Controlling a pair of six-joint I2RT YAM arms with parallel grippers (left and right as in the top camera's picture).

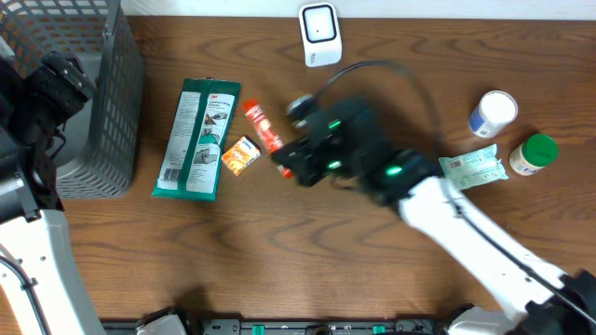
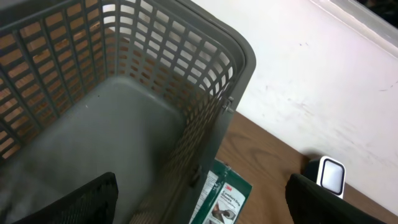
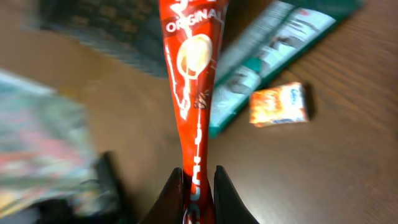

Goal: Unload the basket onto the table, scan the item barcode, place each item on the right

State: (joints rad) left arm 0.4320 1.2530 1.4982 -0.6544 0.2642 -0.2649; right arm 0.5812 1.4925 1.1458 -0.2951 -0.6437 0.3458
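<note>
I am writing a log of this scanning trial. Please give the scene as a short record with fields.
right claw: shut on the red stick packet, at one end
left claw: open, empty, over the grey basket
scanner: white, at the far edge, apart from the packet
near the packet: green package, small orange packet
right side: white bottle, green-lidded jar, pale pouch

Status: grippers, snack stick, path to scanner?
Right gripper shut on red snack stick. Left gripper open, above grey basket. Nothing blocking white scanner.
</note>
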